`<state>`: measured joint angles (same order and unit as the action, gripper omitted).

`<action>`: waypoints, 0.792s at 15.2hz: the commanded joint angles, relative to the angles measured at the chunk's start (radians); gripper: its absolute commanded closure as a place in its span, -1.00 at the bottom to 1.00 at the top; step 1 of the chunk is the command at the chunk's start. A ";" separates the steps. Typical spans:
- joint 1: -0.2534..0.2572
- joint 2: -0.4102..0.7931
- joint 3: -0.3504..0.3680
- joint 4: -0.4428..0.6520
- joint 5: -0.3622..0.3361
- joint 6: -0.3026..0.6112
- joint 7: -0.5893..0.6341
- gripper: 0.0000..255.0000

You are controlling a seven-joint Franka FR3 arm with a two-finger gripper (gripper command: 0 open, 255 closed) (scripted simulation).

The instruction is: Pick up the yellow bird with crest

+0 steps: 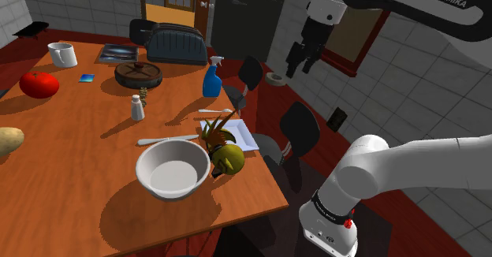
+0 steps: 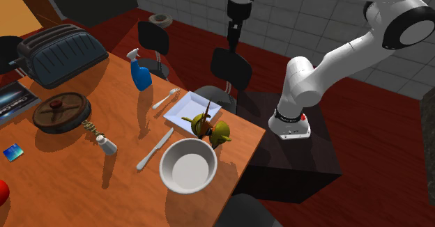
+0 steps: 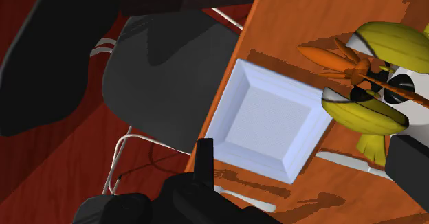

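**Spread jaws high above the yellow bird (image 3: 371,113)**

The gripper (image 1: 302,62) hung empty, jaws spread, above the table (image 3: 309,9) edge. Below the chair-side finger (image 3: 205,157) sat a black chair (image 3: 165,71). Between the fingers lay a white square plate (image 3: 268,119). The yellow bird lay off-centre, nearest the table-side finger, so centring would probably come first.

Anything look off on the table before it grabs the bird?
Nothing spilled or broken. One oddity: the square plate sits flush with the table edge, right above a chair, so a nudge might tip it off. The bird is crowded between that plate and the bowl.
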<state>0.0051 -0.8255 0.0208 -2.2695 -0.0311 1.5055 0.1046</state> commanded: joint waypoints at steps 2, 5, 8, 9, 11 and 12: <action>-0.003 0.003 0.017 -0.022 0.018 0.019 0.039 -1.00; -0.013 0.020 0.071 -0.079 0.073 0.082 0.154 -1.00; -0.020 0.052 0.126 -0.124 0.127 0.151 0.267 -1.00; -0.023 0.066 0.145 -0.137 0.145 0.175 0.304 -1.00; -0.027 0.099 0.183 -0.157 0.180 0.226 0.377 -1.00; -0.030 0.119 0.201 -0.165 0.197 0.252 0.413 -1.00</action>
<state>-0.0206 -0.7299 0.2043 -2.4323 0.1492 1.7330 0.4790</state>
